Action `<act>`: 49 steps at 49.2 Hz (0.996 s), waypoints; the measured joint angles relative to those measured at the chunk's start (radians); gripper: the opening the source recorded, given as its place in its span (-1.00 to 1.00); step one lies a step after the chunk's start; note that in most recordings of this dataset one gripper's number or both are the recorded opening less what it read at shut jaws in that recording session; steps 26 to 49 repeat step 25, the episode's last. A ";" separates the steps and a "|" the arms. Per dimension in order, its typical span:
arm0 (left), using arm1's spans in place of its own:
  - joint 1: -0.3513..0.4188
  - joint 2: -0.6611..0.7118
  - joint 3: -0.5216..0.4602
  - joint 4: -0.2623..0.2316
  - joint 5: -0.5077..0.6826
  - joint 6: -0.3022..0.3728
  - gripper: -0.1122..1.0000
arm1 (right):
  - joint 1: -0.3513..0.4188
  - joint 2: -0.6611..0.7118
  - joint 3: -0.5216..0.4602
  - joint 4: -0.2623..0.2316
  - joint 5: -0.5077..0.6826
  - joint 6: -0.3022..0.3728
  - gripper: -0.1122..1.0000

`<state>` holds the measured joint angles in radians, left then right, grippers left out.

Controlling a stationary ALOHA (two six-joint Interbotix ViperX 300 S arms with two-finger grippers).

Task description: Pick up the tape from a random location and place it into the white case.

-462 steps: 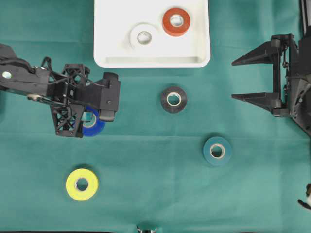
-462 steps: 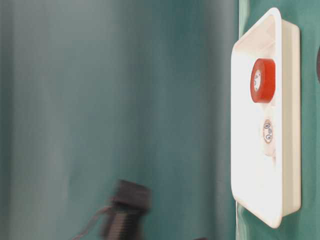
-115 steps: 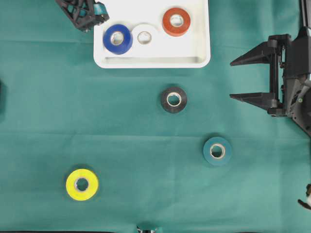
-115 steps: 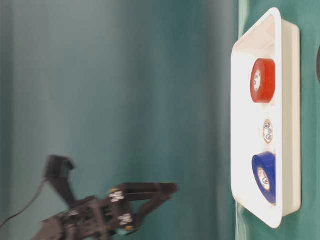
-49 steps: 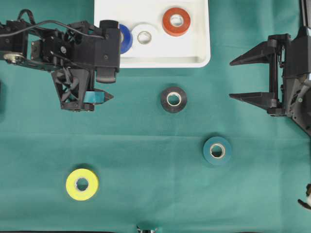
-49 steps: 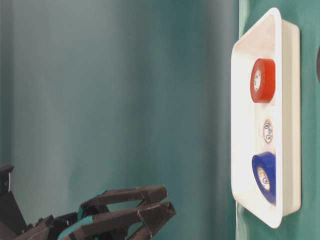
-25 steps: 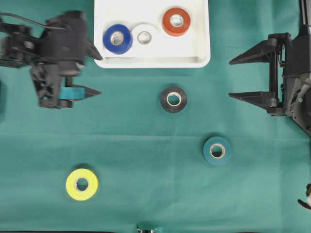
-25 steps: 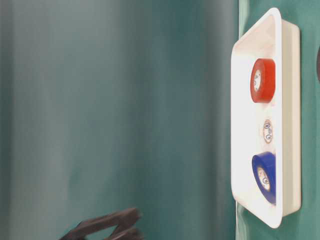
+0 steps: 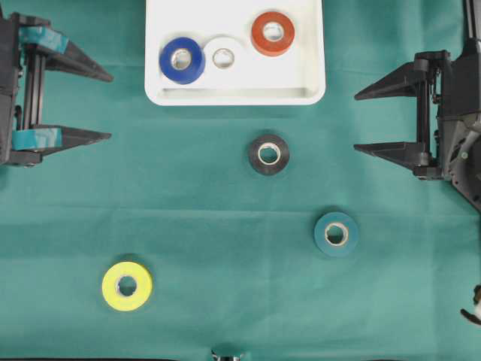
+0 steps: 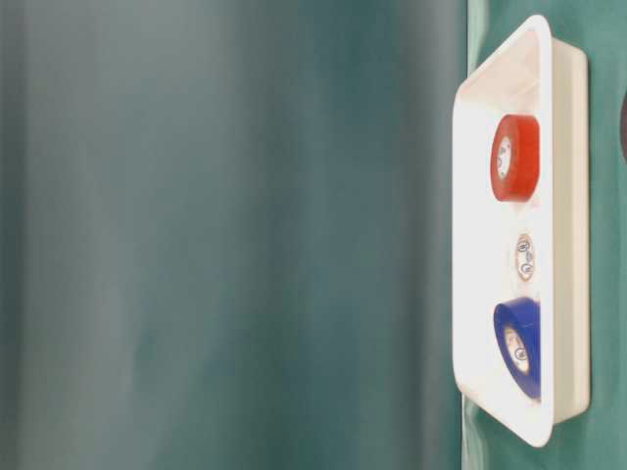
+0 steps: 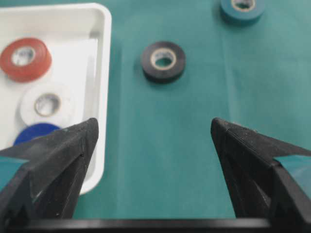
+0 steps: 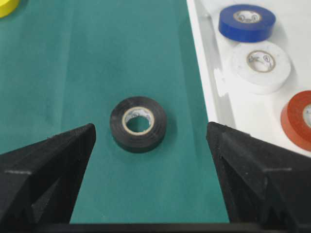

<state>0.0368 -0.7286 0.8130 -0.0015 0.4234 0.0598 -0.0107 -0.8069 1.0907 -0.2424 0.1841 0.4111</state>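
As seen from overhead, white case (image 9: 233, 96) at the top middle of the green cloth (image 9: 225, 210), with three tape rolls lying flat inside: blue roll (image 9: 181, 60) at its left, white roll (image 9: 223, 58) just beside it in the middle, red roll (image 9: 272, 33) further right and nearer the top rim. Out on the cloth, outside the case: black roll (image 9: 268, 154) near the case's lower rim, teal roll (image 9: 335, 233) below and to the right of that, yellow roll (image 9: 126, 286) well apart at the lower left.

Left gripper (image 9: 110, 107) at the left edge of the cloth, about level with the case's lower rim, fingers pointing right, jaws spread wide with only bare cloth between them. Right gripper (image 9: 356, 123) at the right edge, fingers pointing left, jaws likewise wide and empty. In the right wrist view, black roll ahead, framed between the two fingers but well apart from them. Both grippers clear of every roll.
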 measured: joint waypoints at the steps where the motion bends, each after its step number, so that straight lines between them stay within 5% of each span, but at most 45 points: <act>1: 0.002 -0.003 0.008 -0.002 -0.005 -0.002 0.93 | 0.002 0.000 -0.002 0.000 0.000 0.000 0.79; 25: 0.002 -0.120 0.201 -0.005 -0.178 -0.002 0.93 | 0.002 -0.003 -0.002 -0.008 -0.017 -0.006 0.79; 49: 0.002 -0.120 0.201 -0.005 -0.178 -0.002 0.93 | 0.002 -0.003 -0.002 -0.008 -0.017 -0.006 0.79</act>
